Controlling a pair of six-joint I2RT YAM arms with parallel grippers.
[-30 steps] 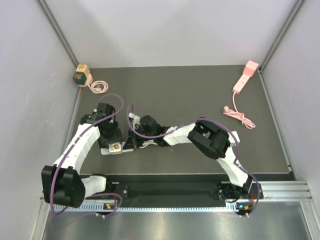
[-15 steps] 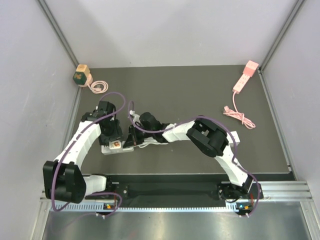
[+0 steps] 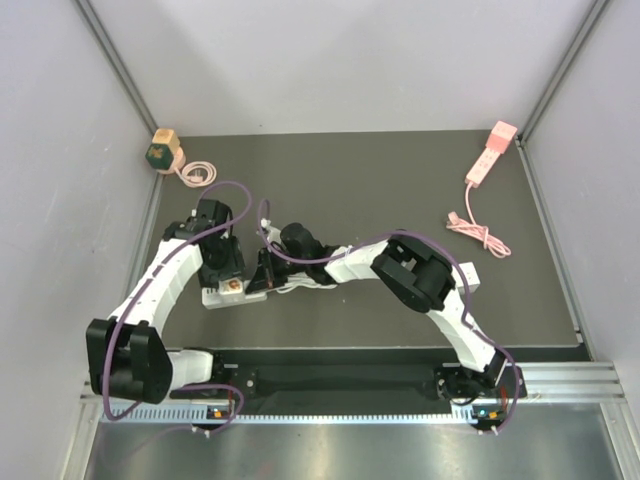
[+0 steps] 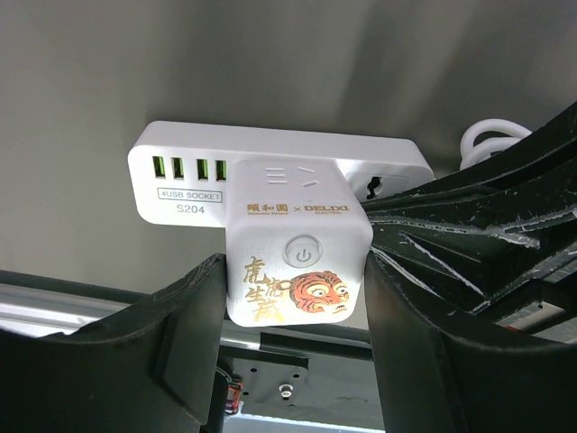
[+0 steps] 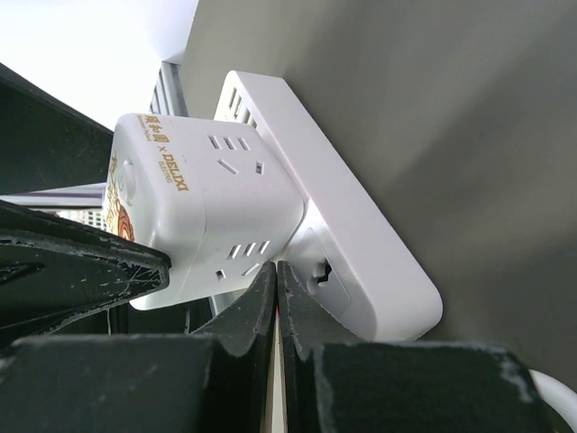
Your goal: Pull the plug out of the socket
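A white cube plug (image 4: 297,244) with a tiger picture and a power button sits in a white socket strip (image 4: 189,171) with green USB ports. My left gripper (image 4: 296,302) is shut on the cube, one finger on each side. My right gripper (image 5: 275,271) is shut and empty, its fingertips pressed on the strip (image 5: 361,234) right beside the cube (image 5: 207,207). I see no gap between cube and strip. In the top view the strip (image 3: 215,297) lies at the left front of the mat, between the left gripper (image 3: 228,275) and the right gripper (image 3: 268,275).
A green and wood cube (image 3: 160,150) with a coiled pink cable sits at the far left corner. A pink power strip (image 3: 490,152) with its pink cable (image 3: 478,232) lies at the far right. The white strip's cable (image 4: 491,135) coils to the right of it.
Both grippers and the strip have stayed almost in place. The right wrist has turned a little. Both grips look the same.
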